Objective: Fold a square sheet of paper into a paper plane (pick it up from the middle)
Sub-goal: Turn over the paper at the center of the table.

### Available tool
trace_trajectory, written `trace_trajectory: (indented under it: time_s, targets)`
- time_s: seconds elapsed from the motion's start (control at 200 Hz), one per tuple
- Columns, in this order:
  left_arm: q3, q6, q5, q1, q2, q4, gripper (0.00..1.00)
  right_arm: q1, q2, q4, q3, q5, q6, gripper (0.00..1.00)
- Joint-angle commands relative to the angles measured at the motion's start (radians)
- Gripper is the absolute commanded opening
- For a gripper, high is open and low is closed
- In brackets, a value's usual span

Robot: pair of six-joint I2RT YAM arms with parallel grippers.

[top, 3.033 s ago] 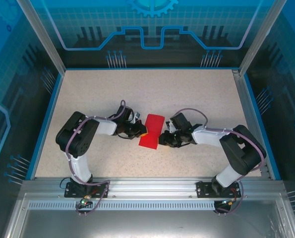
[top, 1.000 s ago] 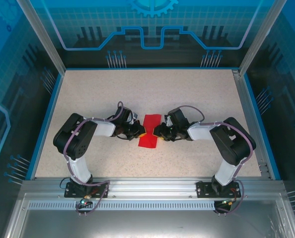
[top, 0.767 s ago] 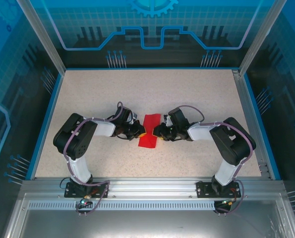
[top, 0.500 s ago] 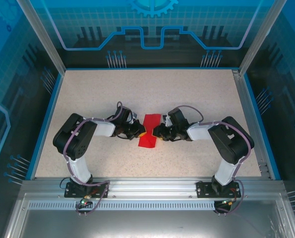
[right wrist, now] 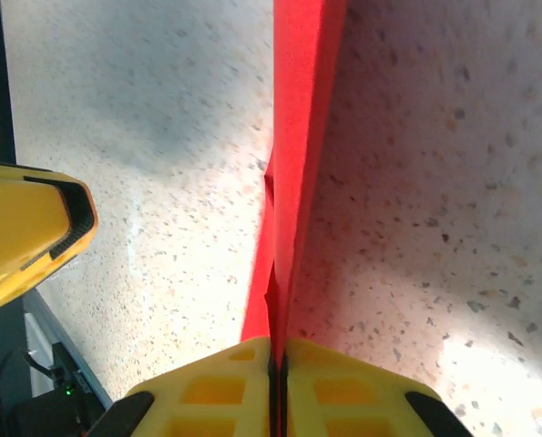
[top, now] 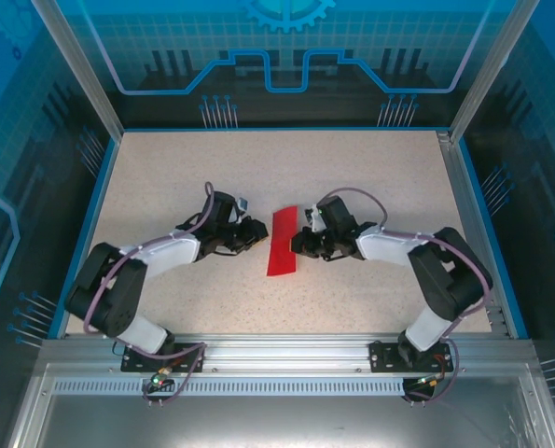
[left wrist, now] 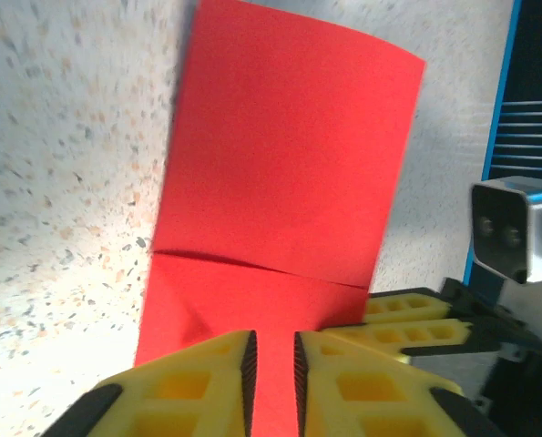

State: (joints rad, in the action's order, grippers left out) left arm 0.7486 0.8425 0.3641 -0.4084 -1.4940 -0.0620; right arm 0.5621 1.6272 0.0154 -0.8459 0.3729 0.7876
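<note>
A pale speckled table (top: 370,177) sits inside blue-patterned walls (top: 34,187), and both arms reach in low towards its middle. On the left, the left gripper (top: 256,233) hovers just short of the paper. Its yellow fingers (left wrist: 198,373) are parted by a narrow slot with nothing pinched in it, and its wrist camera looks through that slot at red. Directly ahead of those fingertips is the square sheet of paper (top: 283,245), already folded to a narrow strip. It seems raised on edge, its broad face turned to the left gripper. A crease crosses it close to the fingertips, and the far part bows a little. On the other side of the sheet, the right gripper (right wrist: 278,344) is clamped tight on an edge, the doubled layers running straight out ahead from between its pads. The sheet hangs from that single pinch, so the likeliest trouble is the thin paper sagging or twisting out of line, which would skew the next crease. The left gripper's slot is slim, and an advance now could butt its fingertips into the red face and crumple it rather than take it between them. The two grippers are near each other with only the sheet between, so a careless approach could knock their fingers together. Once both hold it, any pull apart could tear the paper at the fold.
</note>
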Motion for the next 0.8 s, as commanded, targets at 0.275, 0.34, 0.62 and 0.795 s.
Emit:
trace_trajectory:
  time_s: [0.275,0.34,0.62,0.795]
  targets:
    - [-0.044,-0.111,-0.338,0.013,0.287,0.254,0.31,0.018,-0.189,0.781,-0.331,-0.530,-0.251,0.10]
    - [-0.053,-0.106,-0.388,0.017,0.318,0.277,0.35,0.042,-0.162,0.916,-0.410,-0.685,-0.254,0.10]
    - [-0.092,-0.088,-0.503,0.031,0.391,0.324,0.37,0.204,0.184,1.365,-0.729,-1.066,-0.154,0.09]
    - [-0.108,-0.075,-0.569,0.042,0.436,0.373,0.39,0.283,0.412,1.303,-0.862,-0.900,-0.123,0.11]
